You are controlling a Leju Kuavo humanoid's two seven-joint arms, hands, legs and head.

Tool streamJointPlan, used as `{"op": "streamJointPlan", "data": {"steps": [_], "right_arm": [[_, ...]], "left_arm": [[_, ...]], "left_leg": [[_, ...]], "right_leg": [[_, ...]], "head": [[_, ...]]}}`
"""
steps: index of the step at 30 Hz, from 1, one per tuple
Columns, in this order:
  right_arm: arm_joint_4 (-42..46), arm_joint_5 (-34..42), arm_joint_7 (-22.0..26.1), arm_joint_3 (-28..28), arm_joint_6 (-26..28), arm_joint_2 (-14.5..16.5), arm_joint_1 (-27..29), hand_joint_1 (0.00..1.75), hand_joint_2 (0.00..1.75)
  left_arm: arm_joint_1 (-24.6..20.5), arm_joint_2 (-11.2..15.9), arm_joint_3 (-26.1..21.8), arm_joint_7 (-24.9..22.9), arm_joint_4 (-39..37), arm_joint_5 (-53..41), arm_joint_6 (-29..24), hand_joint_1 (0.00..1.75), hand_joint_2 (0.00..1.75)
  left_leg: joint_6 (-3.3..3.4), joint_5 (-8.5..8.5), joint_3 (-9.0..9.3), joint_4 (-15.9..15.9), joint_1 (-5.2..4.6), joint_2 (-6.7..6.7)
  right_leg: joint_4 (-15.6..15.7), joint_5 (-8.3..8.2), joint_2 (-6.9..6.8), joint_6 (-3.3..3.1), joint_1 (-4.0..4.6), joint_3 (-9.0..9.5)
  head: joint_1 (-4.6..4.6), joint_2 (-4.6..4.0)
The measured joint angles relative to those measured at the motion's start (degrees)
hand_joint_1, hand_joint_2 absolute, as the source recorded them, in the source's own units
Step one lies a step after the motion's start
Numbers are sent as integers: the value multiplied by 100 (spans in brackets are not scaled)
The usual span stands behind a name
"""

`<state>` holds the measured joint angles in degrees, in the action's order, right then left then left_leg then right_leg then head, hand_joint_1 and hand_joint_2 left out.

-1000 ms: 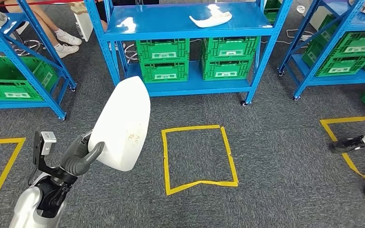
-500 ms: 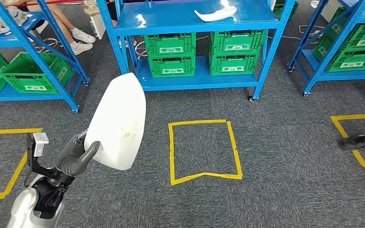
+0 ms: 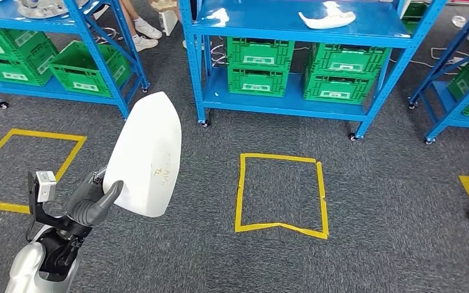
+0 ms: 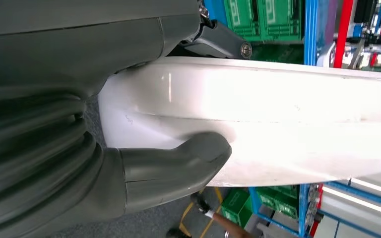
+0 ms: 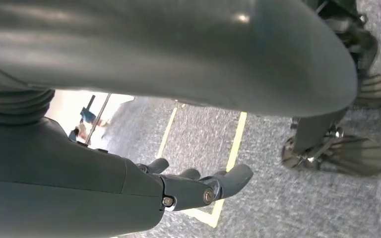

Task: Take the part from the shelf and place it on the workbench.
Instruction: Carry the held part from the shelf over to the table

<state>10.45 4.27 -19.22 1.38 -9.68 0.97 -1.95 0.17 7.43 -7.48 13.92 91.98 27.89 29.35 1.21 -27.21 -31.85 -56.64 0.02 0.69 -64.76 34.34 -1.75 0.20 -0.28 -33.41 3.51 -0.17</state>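
- Leftmost, the left hand (image 3: pixel 91 204) holds the white part (image 3: pixel 145 155) upright above the grey carpet, left of the yellow tape square (image 3: pixel 279 194); thumb pressed on its face.
- Beyond the square stands a blue shelf (image 3: pixel 293 24) with green crates (image 3: pixel 259 64) and another white piece (image 3: pixel 327 16).
- Right hand (image 5: pixel 198 191) hangs over carpet, fingers loosely curled, holding nothing.
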Motion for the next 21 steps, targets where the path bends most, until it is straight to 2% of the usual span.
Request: {"op": "streamJointPlan", "data": {"steps": [1,2,3,4,5,7,8,9,11,12,13,14,16,17,18,19,20,21], "right_arm": [[0,0,11,0,-3,3,11,0,0],[0,-3,10,0,-5,3,22,0,0],[0,-7,-3,0,-5,3,30,0,0],[0,-13,-16,0,-4,3,34,0,0],[0,-26,-27,-1,-4,3,35,0,0],[0,-65,-30,-10,-4,4,32,0,0],[0,-89,-18,-19,-4,4,30,0,0],[0,-108,-9,-27,-4,4,29,0,0],[0,-139,-20,-38,-4,3,23,0,0],[0,-155,-49,-45,-4,3,15,0,0],[0,-170,-75,-55,-4,3,9,0,0],[0,-187,-85,-68,-4,3,6,0,0],[0,-217,-74,-99,-4,3,20,0,0],[0,-231,-68,-116,-4,3,27,0,0],[0,-241,-69,-133,-4,3,30,0,0],[0,-246,-69,-149,-4,7,30,0,0],[0,-251,-69,-161,-4,12,26,0,0],[0,-254,-68,-168,-4,20,21,0,0]], "left_arm": [[11,-1,-1,8,0,2,6,175,175],[33,-1,-5,22,-1,5,15,175,175],[62,1,-14,40,-1,10,26,175,175],[94,3,-28,69,1,2,32,175,175],[128,7,-49,107,13,-20,22,175,175],[211,12,-109,195,89,-83,-25,175,175],[265,14,-149,231,151,-108,-47,175,175],[323,16,-191,256,218,-120,-57,175,175],[451,19,-280,282,333,-132,-58,175,175],[529,20,-335,290,389,-133,-58,175,175],[602,20,-400,296,445,-135,-57,175,175],[661,20,-463,298,501,-137,-54,175,175],[738,10,-565,293,591,-157,-42,175,175],[780,2,-605,287,625,-175,-34,175,175],[832,-10,-642,280,657,-199,-28,175,175],[885,-22,-680,271,692,-221,-23,175,175],[932,-36,-715,261,733,-238,-15,175,175],[965,-51,-749,248,780,-250,-9,175,175]], "left_leg": [[12,12,-22,-10,4,-66],[13,20,-46,-27,8,-139],[8,25,-70,-51,13,-215],[-4,28,-94,-83,22,-293],[-23,27,-118,-121,36,-367],[-95,14,-188,-219,54,-509],[-144,15,-229,-257,57,-573],[-194,25,-266,-276,60,-632],[-287,74,-313,-248,78,-742],[-320,75,-333,-254,85,-728],[-347,18,-383,-332,83,-638],[-368,-110,-480,-526,78,-502],[-398,-494,-773,-1200,75,-214],[-412,-644,-909,-1541,80,-154],[-421,-704,-973,-1742,84,-124],[-423,-662,-933,-1742,88,-102],[-420,-532,-778,-1518,89,-64],[-409,-362,-543,-1136,88,26]], "right_leg": [[-400,172,95,18,-17,-187],[-730,276,138,36,-31,-346],[-893,283,154,52,-45,-430],[-835,182,165,66,-60,-408],[-563,-1,192,78,-80,-278],[176,-279,393,96,-120,76],[414,-335,473,87,-131,184],[525,-332,526,65,-126,229],[532,-352,432,-20,-104,220],[550,-374,370,-69,-102,226],[570,-398,308,-117,-106,230],[589,-420,236,-158,-112,230],[597,-434,90,-197,-98,211],[596,-435,9,-202,-90,201],[594,-435,-68,-204,-85,194],[592,-434,-146,-202,-84,192],[589,-431,-221,-197,-84,194],[584,-424,-293,-187,-82,201]], "head": [[0,0],[-1,0],[0,0],[0,0],[-1,0],[-4,0],[-6,0],[-8,0],[-11,0],[-12,0],[0,0],[16,0],[45,0],[48,0],[48,0],[49,0],[50,0],[50,0]]}}
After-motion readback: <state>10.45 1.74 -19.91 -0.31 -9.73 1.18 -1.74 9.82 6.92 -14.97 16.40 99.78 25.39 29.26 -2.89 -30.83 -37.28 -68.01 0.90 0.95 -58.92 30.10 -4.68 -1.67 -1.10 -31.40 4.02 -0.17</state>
